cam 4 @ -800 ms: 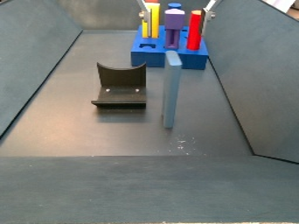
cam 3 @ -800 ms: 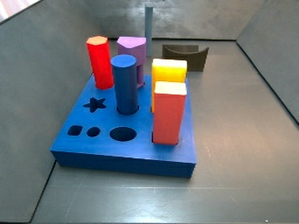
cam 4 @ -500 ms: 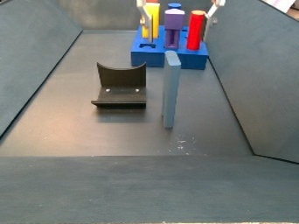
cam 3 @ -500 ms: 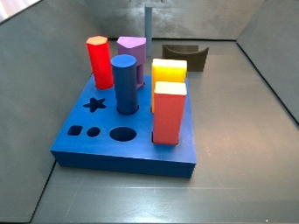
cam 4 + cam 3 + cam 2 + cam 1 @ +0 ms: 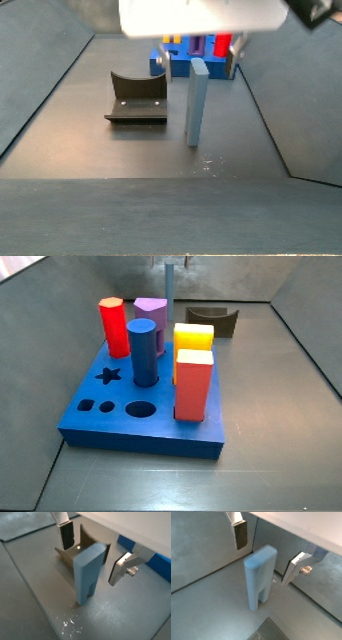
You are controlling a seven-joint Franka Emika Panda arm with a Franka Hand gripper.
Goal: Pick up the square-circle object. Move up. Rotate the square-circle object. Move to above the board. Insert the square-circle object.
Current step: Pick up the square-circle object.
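The square-circle object (image 5: 260,574), a tall pale grey-blue block, stands upright on its two narrow legs on the grey floor; a side view shows it mid-floor (image 5: 198,100). My gripper (image 5: 264,562) is open above its upper end. One finger (image 5: 240,534) is on each side (image 5: 295,566), and neither touches it. Both wrist views show the same straddle (image 5: 91,563). The board (image 5: 134,421), a thick bright-blue slab with star, square and round holes, lies apart from the block. In a side view the block is a thin sliver (image 5: 168,281) behind the board.
The dark fixture (image 5: 138,97) stands on the floor close beside the block, also behind it in a wrist view (image 5: 72,556). Coloured pegs fill the board: red (image 5: 114,326), dark blue cylinder (image 5: 143,351), purple (image 5: 151,314), yellow (image 5: 194,336), red-orange block (image 5: 194,384). The arm's white housing (image 5: 201,15) hides part of the board.
The arm's white housing has come into a side view from above, now over the block. The block, board and fixture have not moved.
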